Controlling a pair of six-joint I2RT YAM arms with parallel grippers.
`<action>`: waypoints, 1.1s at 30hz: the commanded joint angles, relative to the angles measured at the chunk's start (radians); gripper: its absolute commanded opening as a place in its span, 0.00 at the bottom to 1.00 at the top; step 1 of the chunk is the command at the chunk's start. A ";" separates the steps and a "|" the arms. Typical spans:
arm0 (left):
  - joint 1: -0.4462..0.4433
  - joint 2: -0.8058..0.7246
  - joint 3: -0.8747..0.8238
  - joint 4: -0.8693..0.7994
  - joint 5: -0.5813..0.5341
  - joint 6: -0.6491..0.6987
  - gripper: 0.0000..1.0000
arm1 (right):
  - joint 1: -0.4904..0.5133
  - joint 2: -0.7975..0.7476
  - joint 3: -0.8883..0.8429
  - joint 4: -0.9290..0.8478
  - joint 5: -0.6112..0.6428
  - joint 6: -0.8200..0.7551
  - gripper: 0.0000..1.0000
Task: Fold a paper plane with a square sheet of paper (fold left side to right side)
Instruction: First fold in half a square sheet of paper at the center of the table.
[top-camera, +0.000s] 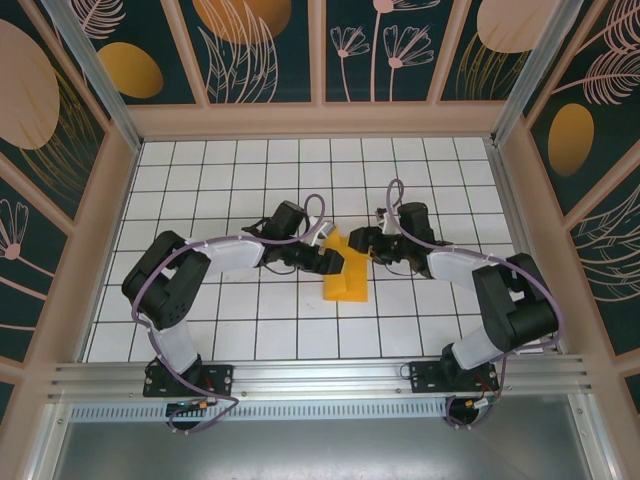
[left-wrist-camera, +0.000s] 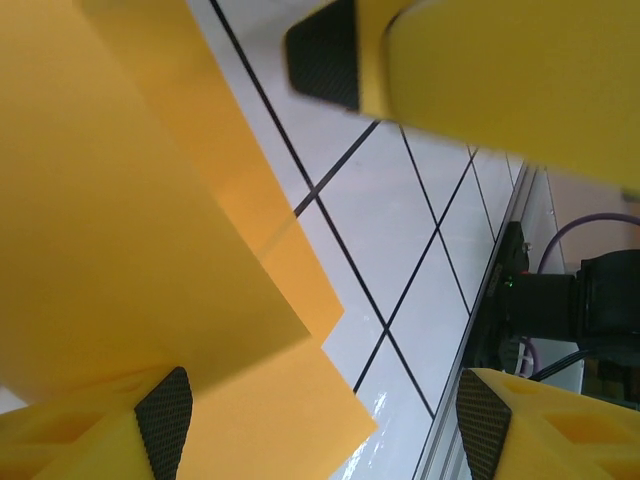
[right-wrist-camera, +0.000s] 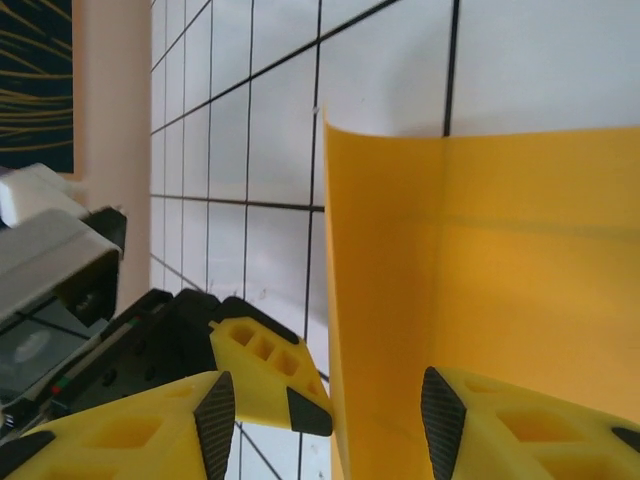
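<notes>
The square sheet of paper (top-camera: 347, 283) lies folded at mid-table, bright orange, with one flap lifted. In the left wrist view the paper (left-wrist-camera: 120, 250) shows as overlapping layers, and its corner reaches in between the jaws of my open left gripper (left-wrist-camera: 325, 430). My left gripper (top-camera: 333, 260) is at the paper's upper left edge. My right gripper (top-camera: 362, 243) is at its top, close opposite the left one. In the right wrist view the paper (right-wrist-camera: 500, 280) curls upward. Its raised edge stands between the open jaws of my right gripper (right-wrist-camera: 330, 420), unpinched.
The white gridded table (top-camera: 250, 180) is walled by a beige frame (top-camera: 100, 220) and patterned panels. An aluminium rail (top-camera: 320, 380) runs along the near edge. A left gripper fingertip (right-wrist-camera: 270, 370) sits close beside the right jaws.
</notes>
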 joint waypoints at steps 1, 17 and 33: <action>-0.006 0.012 0.019 0.009 0.019 -0.006 0.73 | 0.021 0.046 -0.004 0.064 -0.039 0.031 0.54; -0.010 0.013 0.017 0.014 0.023 -0.002 0.72 | 0.057 0.133 0.010 0.138 -0.079 0.052 0.29; 0.026 -0.138 -0.016 -0.105 -0.352 -0.037 0.77 | -0.012 0.038 0.011 -0.132 0.060 -0.104 0.03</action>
